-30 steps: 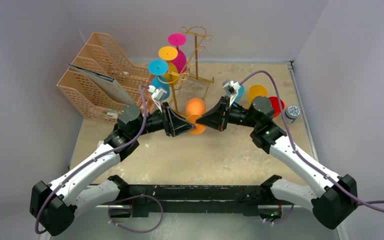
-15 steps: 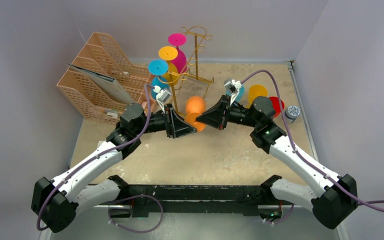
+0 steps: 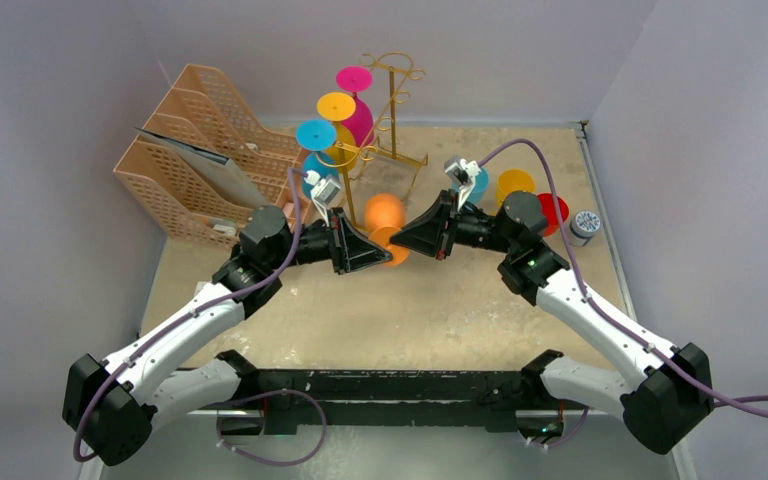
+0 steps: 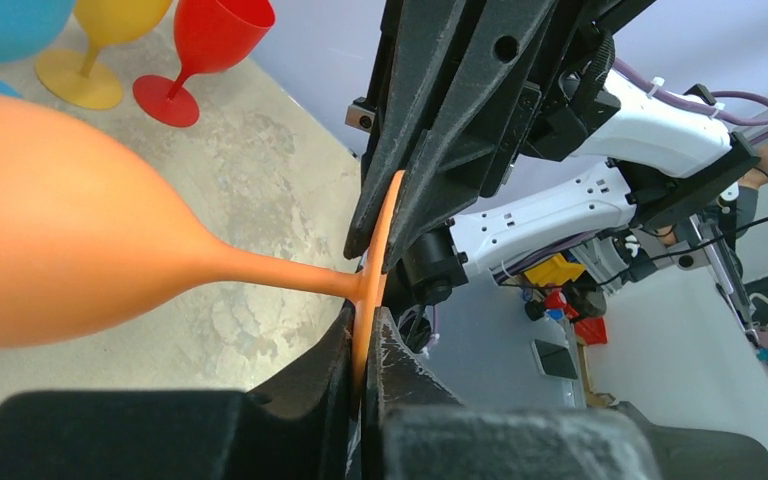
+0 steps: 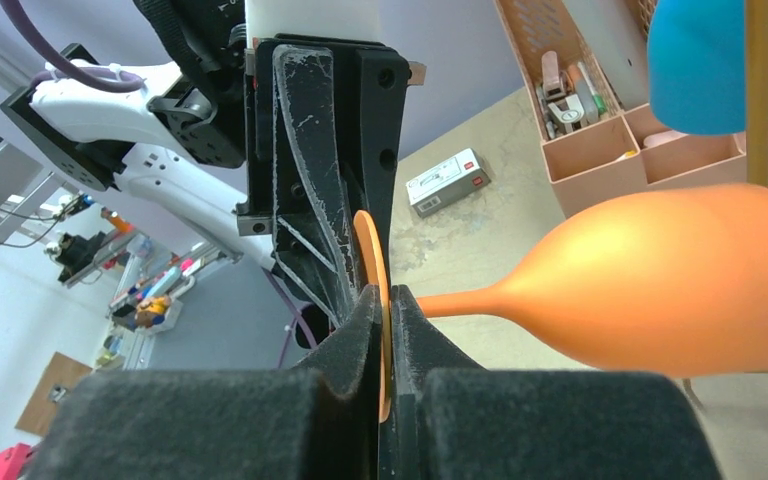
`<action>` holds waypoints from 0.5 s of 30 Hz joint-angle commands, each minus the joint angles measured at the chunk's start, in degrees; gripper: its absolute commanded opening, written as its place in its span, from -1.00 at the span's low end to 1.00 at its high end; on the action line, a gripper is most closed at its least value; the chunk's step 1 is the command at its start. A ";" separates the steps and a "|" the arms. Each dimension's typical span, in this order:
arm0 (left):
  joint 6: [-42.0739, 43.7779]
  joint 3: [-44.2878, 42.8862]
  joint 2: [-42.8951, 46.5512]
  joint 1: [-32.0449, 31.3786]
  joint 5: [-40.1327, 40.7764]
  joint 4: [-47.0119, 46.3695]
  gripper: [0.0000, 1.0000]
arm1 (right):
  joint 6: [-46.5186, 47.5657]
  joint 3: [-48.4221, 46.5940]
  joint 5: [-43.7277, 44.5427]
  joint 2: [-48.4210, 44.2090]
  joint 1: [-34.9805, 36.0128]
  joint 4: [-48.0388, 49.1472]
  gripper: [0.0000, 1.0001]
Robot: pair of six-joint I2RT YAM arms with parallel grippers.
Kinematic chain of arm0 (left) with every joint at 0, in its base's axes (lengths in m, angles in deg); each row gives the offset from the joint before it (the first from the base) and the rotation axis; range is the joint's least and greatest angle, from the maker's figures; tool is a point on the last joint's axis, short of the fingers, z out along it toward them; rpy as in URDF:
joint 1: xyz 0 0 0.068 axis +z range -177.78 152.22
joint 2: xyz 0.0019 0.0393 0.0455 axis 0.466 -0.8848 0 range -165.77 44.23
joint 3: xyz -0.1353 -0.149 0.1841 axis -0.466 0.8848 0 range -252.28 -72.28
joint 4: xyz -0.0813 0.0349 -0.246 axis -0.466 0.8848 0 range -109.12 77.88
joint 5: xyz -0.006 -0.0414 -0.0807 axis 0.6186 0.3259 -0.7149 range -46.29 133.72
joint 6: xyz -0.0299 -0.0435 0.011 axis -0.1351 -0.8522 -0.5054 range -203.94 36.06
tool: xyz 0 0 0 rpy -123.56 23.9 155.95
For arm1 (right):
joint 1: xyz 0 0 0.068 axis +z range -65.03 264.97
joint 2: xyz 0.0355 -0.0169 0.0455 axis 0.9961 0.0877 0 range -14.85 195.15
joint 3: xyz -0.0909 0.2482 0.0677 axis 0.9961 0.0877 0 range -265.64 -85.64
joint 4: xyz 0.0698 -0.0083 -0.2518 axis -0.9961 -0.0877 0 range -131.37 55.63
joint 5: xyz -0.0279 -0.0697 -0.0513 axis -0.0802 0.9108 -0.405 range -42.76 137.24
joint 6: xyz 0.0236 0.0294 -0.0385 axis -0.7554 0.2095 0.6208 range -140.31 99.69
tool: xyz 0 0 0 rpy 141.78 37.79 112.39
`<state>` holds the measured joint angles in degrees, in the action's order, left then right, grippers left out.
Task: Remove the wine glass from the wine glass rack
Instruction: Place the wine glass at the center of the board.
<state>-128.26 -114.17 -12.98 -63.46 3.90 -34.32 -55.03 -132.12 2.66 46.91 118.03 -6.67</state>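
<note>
The orange wine glass point(image 3: 384, 212) hangs on its side over the table, off the gold wire wine glass rack point(image 3: 397, 95) behind it. My left gripper point(image 3: 387, 256) is shut on the lower rim of the glass's thin foot disc point(image 4: 374, 245). My right gripper point(image 3: 401, 239) is shut on the same disc point(image 5: 371, 262) from the other side. In the left wrist view the bowl point(image 4: 60, 260) and stem reach left from my left gripper point(image 4: 365, 345). In the right wrist view the bowl point(image 5: 680, 290) lies right of my right gripper point(image 5: 388, 325).
Pink point(image 3: 356, 102), yellow point(image 3: 337, 112) and blue point(image 3: 316, 140) glasses hang upside down on the rack. Blue point(image 3: 476, 184), yellow point(image 3: 514, 186) and red point(image 3: 553, 208) glasses stand at the right, beside a small grey can point(image 3: 585, 223). A peach lattice organizer point(image 3: 195, 150) fills the back left.
My left gripper has closed onto the orange glass's foot disc. The left arm shifted slightly, and the glass drifted a little left. The right gripper kept its grip.
</note>
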 commanded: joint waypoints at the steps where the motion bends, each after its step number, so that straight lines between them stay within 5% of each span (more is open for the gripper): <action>1: 1.31 -2.14 0.48 0.15 0.26 -0.94 -1.00 | 0.12 -0.47 -0.45 -0.92 0.30 3.69 -0.86; 4: 2.00 -2.22 0.43 0.13 -0.02 -0.54 -1.00 | 0.83 -0.53 0.42 -1.49 0.26 2.89 -0.57; 10: 5.05 -1.74 0.74 0.17 -3.34 -0.48 -1.00 | 3.58 -1.38 5.26 -4.89 0.25 -4.80 0.37; 15: 10.51 -0.95 2.01 0.15 -7.81 1.00 -1.00 | 7.32 -3.30 14.70 -8.15 0.25 -14.94 0.73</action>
<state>-123.73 -114.19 -12.96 -63.46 0.71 -32.95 -51.77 -132.31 8.58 41.71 118.03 -14.28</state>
